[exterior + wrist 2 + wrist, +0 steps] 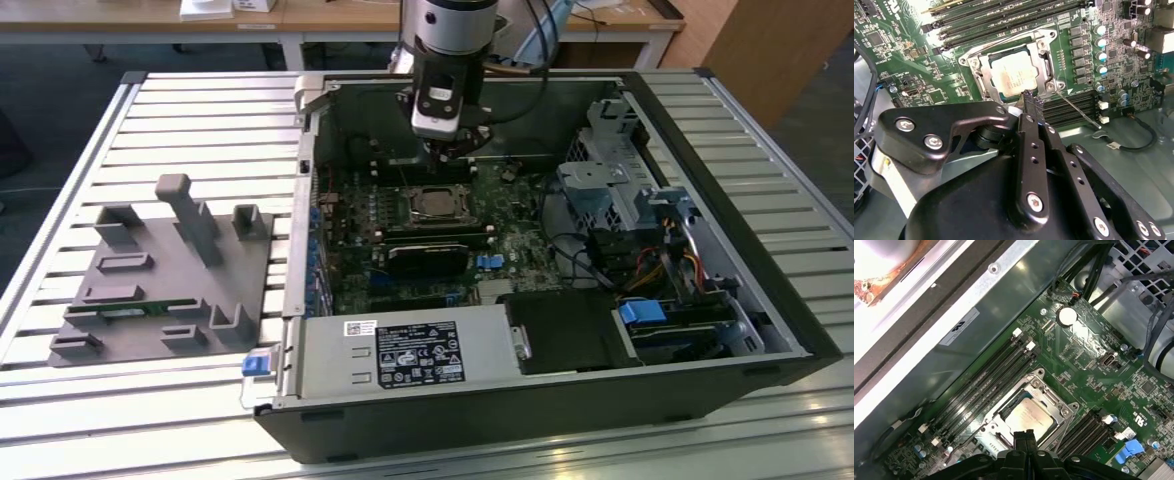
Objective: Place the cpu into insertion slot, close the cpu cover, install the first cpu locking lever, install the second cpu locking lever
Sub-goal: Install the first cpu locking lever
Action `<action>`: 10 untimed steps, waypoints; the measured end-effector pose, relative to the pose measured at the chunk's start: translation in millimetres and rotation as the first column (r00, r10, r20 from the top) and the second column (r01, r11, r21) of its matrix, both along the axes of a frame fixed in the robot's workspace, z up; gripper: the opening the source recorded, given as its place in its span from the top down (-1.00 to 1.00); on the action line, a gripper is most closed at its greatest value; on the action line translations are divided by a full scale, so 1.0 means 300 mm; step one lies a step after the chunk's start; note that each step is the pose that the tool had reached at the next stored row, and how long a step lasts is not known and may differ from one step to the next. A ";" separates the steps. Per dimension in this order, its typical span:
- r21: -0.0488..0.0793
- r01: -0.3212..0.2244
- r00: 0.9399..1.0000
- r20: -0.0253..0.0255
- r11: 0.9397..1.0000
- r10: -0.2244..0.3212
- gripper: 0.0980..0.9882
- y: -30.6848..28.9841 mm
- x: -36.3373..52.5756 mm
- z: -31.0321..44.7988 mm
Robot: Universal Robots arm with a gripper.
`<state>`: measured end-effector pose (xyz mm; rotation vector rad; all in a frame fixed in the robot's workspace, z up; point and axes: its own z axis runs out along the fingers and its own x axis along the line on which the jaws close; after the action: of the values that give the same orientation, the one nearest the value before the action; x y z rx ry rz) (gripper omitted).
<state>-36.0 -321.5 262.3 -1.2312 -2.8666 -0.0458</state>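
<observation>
Exterior view: off the arm and high up, looking down at a slant on the whole open computer case (534,425) lying on the slatted desk (200,110); farthest of the three.
Second wrist view: close above the motherboard (899,55), looking along the claw (1031,102), whose black body fills the foreground.
First wrist view: equally close, facing roughly the opposite way across the board, towards the case wall.
Shared: all three see the cpu (434,203) between the memory slots (999,370).

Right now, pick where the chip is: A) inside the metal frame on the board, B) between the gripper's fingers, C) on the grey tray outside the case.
A: in both wrist views the chip lies flat inside the metal frame on the green board.
</observation>
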 end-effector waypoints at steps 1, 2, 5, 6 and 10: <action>0.000 -0.004 1.000 0.000 1.000 0.004 0.98 0.000 0.000 0.000; 0.000 -0.007 1.000 0.000 1.000 0.007 0.98 0.000 0.000 0.000; 0.000 -0.017 1.000 0.000 1.000 0.017 0.98 0.000 0.000 0.000; 0.000 -0.020 1.000 0.000 1.000 0.020 0.98 0.000 0.000 0.000; 0.000 -0.033 0.999 0.000 0.999 0.033 0.98 0.000 0.000 0.000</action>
<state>-35.9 -321.5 262.3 -1.1831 -2.8863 -0.0453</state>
